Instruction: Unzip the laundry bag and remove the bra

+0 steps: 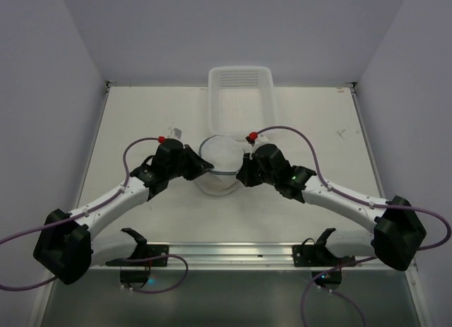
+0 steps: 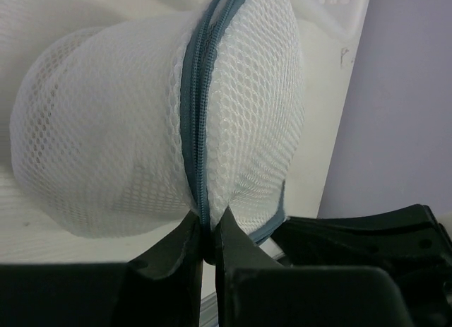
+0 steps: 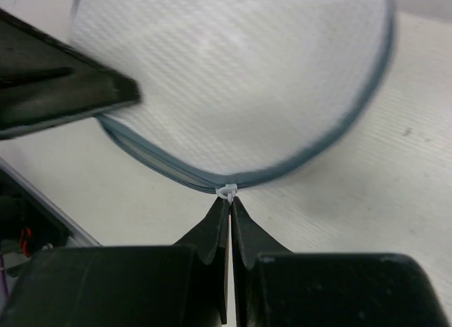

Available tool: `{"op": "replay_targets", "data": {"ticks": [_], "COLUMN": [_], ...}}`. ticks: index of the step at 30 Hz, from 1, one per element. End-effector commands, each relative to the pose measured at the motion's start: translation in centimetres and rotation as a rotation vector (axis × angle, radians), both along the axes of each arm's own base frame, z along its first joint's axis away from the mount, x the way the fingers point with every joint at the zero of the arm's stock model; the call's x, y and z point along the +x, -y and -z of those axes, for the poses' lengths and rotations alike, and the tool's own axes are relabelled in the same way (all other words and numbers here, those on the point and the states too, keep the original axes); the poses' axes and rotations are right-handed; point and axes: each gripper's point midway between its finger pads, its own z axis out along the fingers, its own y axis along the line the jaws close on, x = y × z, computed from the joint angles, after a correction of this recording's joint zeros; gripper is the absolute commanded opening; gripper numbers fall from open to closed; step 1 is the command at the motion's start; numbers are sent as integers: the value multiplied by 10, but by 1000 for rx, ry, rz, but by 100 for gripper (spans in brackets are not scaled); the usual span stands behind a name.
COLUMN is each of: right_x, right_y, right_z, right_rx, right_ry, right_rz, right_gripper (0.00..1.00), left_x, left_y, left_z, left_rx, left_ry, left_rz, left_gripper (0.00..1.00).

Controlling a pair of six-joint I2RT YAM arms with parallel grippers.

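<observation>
A white mesh bag (image 1: 220, 164) lies on the surface (image 1: 141, 122), left hand (image 1: 203, 167) touching it at 9 o'clock, right hand (image 1: 242, 173) at 3, a basket (image 1: 240, 83) at 12.

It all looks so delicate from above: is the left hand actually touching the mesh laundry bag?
Touching. The left wrist view shows the left hand pinching the laundry bag by its dark zip rim, with no gap between them.
</observation>
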Motion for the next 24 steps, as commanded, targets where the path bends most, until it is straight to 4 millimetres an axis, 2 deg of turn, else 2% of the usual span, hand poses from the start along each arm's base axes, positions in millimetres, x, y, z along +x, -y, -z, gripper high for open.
{"op": "replay_targets", "data": {"ticks": [1,2,3,5,7,10,11,13,14,16,17,18,20,22,24], "right_x": [18,18,26,28,28,16,8,3,0,-11,-19,-19,-18,-18,-14], "right_y": [48,55,71,78,73,45,29,12,4,-17,-30,-38,-51,-62,-68], "right_z": [10,9,14,12,4,-5,-12,-17,-20,-26,-31,-37,-38,-41,-39], "right_rx": [-83,-73,-79,-77,-79,10,63,99,114,148,177,195,227,249,250], "right_ry": [25,15,3,0,11,-23,-31,-42,-45,-68,-78,-74,-88,-104,-108], "right_rz": [82,88,126,125,74,-65,-123,-167,-185,-224,-239,-244,-246,-243,-238], "right_gripper": [0,0,0,0,0,0,0,0,0,0,0,0,0,0,0], "left_x": [1,0,0,-2,0,10,19,29,41,49,52,54,49,38,26], "left_y": [-36,-40,-44,-54,-57,-48,-41,-38,-33,-30,-28,-28,-32,-39,-45], "left_z": [11,10,12,16,15,7,1,-4,-14,-26,-34,-43,-51,-45,-49], "left_rx": [108,116,133,197,245,261,258,274,269,248,234,220,196,189,164], "left_ry": [0,8,10,20,58,113,125,132,144,149,159,169,149,99,95], "left_rz": [-16,-10,-1,39,93,187,218,241,237,216,203,188,139,100,66], "left_gripper": [0,0,0,0,0,1,8,22,33,48,73,84,100,100,100]}}
